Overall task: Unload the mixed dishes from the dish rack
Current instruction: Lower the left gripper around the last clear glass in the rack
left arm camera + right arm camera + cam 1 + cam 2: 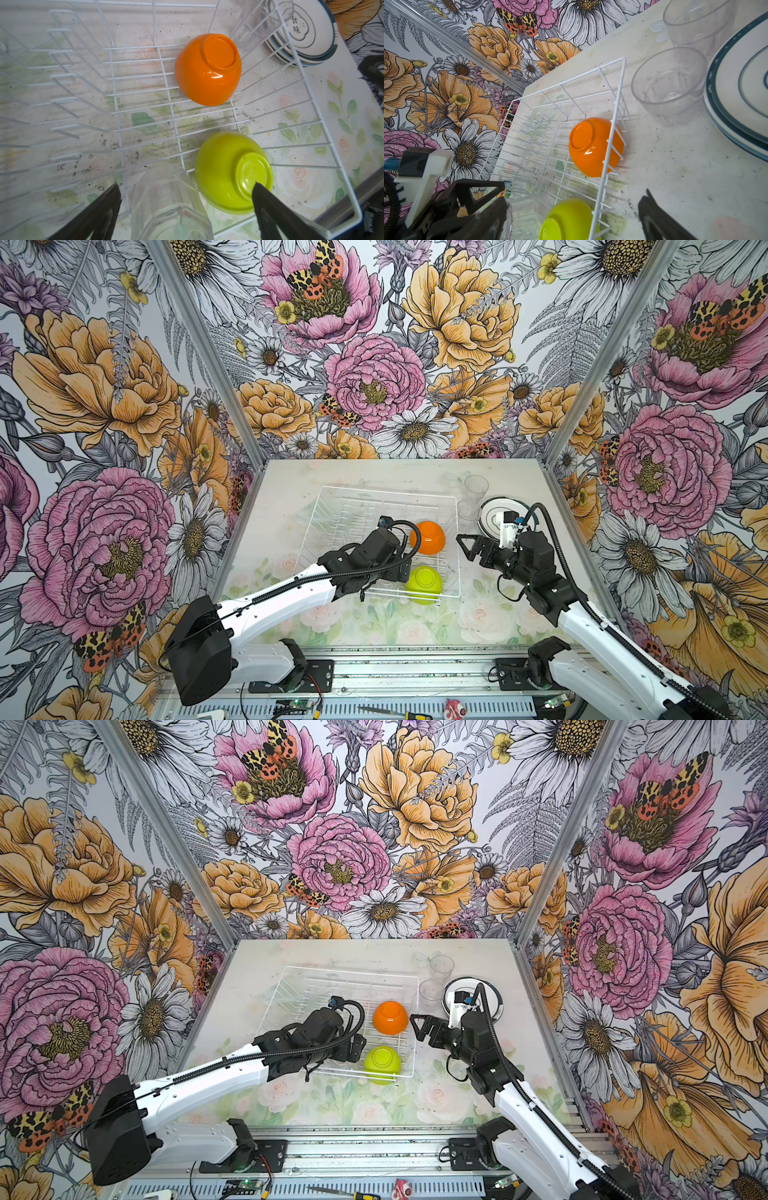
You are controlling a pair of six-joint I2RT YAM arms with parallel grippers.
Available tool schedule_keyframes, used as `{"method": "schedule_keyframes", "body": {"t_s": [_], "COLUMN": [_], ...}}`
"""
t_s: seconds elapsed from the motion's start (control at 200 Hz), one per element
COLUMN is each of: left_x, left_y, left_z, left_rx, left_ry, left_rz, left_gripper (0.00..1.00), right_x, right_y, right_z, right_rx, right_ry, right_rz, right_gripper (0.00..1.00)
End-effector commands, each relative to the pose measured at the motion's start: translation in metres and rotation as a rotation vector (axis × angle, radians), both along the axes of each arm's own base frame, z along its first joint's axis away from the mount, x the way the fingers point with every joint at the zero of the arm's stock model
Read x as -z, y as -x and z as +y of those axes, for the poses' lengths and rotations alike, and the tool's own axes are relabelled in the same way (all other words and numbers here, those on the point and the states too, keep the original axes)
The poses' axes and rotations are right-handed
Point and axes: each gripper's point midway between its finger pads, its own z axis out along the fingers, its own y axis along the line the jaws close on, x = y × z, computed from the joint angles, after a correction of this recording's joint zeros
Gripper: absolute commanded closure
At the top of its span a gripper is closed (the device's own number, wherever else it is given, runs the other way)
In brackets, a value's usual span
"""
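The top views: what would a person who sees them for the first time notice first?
The walls covered with large printed flowers dominate, all around the table. In the right side of the white wire dish rack two glossy bowls lie upside down: a round orange bowl farther back, a lime-green bowl at the near corner. A stack of white plates with dark rims lies on the table right of the rack.

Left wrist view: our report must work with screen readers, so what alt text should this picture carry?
The open left gripper frames a clear cup inside the white wire dish rack, beside an upside-down lime-green bowl. An upside-down orange bowl sits farther along the rack; beyond its wall stand another clear cup and stacked dark-rimmed plates.
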Motion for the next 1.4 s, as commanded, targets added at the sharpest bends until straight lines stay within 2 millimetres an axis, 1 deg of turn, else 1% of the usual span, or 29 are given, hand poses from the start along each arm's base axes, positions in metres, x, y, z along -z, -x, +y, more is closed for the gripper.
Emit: {"method": "schedule_keyframes", "body": {"t_s": [0.0,0.11,0.385,0.535,0.656,0.866,0.921,1.031,1.106,1.226,1.396], "left_x": [0.003,0.006,0.016,0.022,0.023,0.029,0.032,0.033,0.032,0.028,0.030], "left_y": [0.008,0.008,0.018,0.017,0.015,0.011,0.011,0.010,0.010,0.008,0.007], "left_z": [-0.003,0.001,0.008,0.016,0.017,0.016,0.019,0.024,0.026,0.025,0.024], "left_rx": [0.021,-0.001,0.004,-0.019,-0.030,-0.035,-0.046,-0.063,-0.071,-0.072,-0.075], "left_ry": [-0.028,-0.052,-0.081,-0.110,-0.127,-0.156,-0.166,-0.178,-0.181,-0.179,-0.184], "left_rz": [0.024,0.008,0.032,0.026,0.018,0.022,0.023,0.012,0.002,-0.010,-0.008], "left_gripper": [0.02,0.01,0.01,0.01,0.02,0.06,0.08,0.14,0.15,0.15,0.16], "right_x": [-0.008,-0.008,-0.001,-0.006,-0.008,-0.012,-0.012,-0.004,0.000,0.000,-0.009], "right_y": [0.002,0.003,0.004,0.006,0.008,0.005,0.003,0.002,0.002,0.000,-0.004], "right_z": [0.002,0.001,-0.001,0.001,0.002,0.002,0.001,0.000,0.000,0.000,0.000], "right_rx": [-0.008,-0.005,-0.001,-0.014,-0.019,-0.019,-0.014,0.000,-0.002,0.004,0.007], "right_ry": [-0.022,-0.018,-0.009,-0.020,-0.025,-0.017,-0.014,-0.007,-0.002,0.001,-0.002], "right_rz": [-0.036,-0.041,-0.029,-0.040,-0.048,-0.058,-0.054,-0.030,-0.020,-0.017,-0.026], "right_gripper": [0.01,0.01,0.01,0.01,0.01,0.01,0.01,0.01,0.01,0.01,0.01]}}
